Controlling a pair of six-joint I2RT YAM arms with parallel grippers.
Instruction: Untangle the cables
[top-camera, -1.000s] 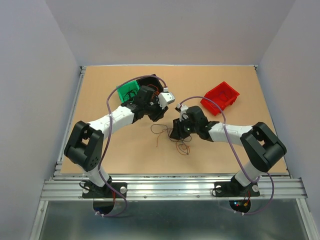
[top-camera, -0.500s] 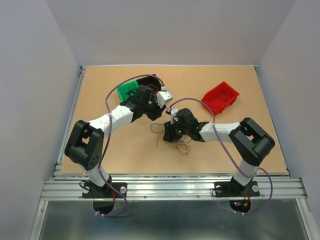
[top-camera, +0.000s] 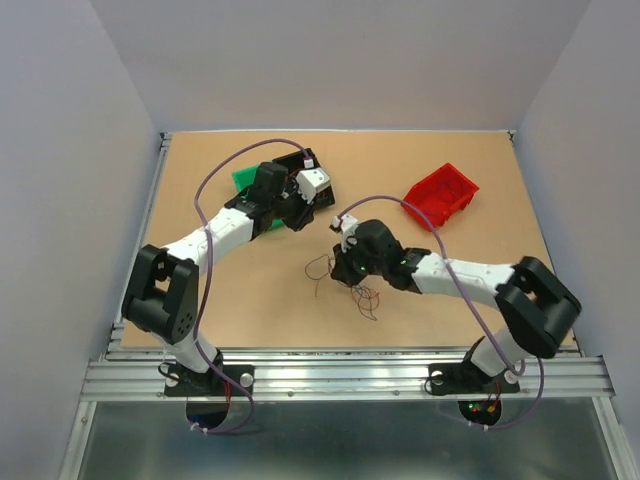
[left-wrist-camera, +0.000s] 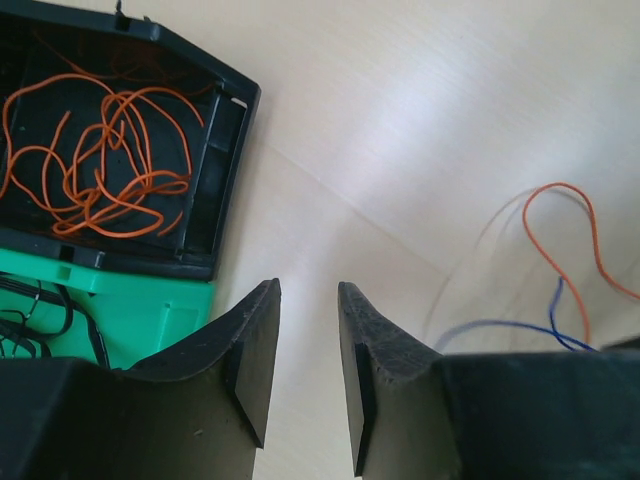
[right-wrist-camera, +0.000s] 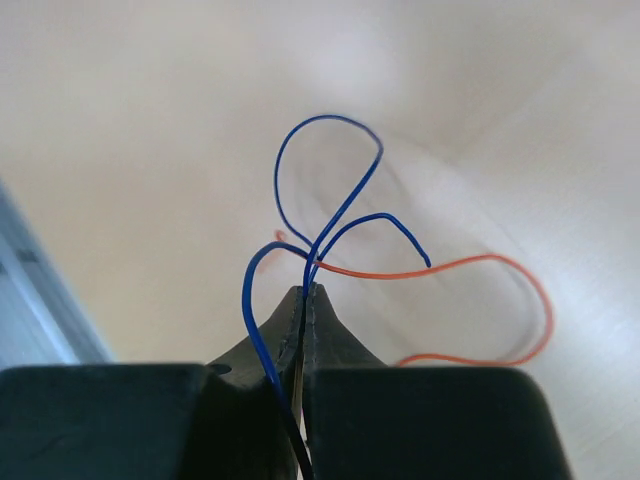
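A loose tangle of thin cables (top-camera: 358, 292) lies on the table in front of my right gripper (top-camera: 343, 272). In the right wrist view that gripper (right-wrist-camera: 307, 290) is shut on a blue cable (right-wrist-camera: 330, 170), which loops up from the fingertips. An orange cable (right-wrist-camera: 470, 265) lies on the table behind it. My left gripper (top-camera: 300, 210) hovers beside the bins, apart from the tangle. Its fingers (left-wrist-camera: 308, 290) stand open with only bare table between them. Orange cables (left-wrist-camera: 110, 150) lie coiled in the black bin (left-wrist-camera: 215, 170), and black ones show in the green bin (left-wrist-camera: 150, 310).
The green bin (top-camera: 250, 180) and black bin (top-camera: 300, 160) sit side by side at the back left, under the left arm. A red bin (top-camera: 440, 195) stands at the back right. A blue and an orange cable end (left-wrist-camera: 560, 190) reach toward the left gripper.
My right gripper has gone from open to shut, pinching the blue cable at the tangle's edge. The left arm has pulled back and left toward the bins.
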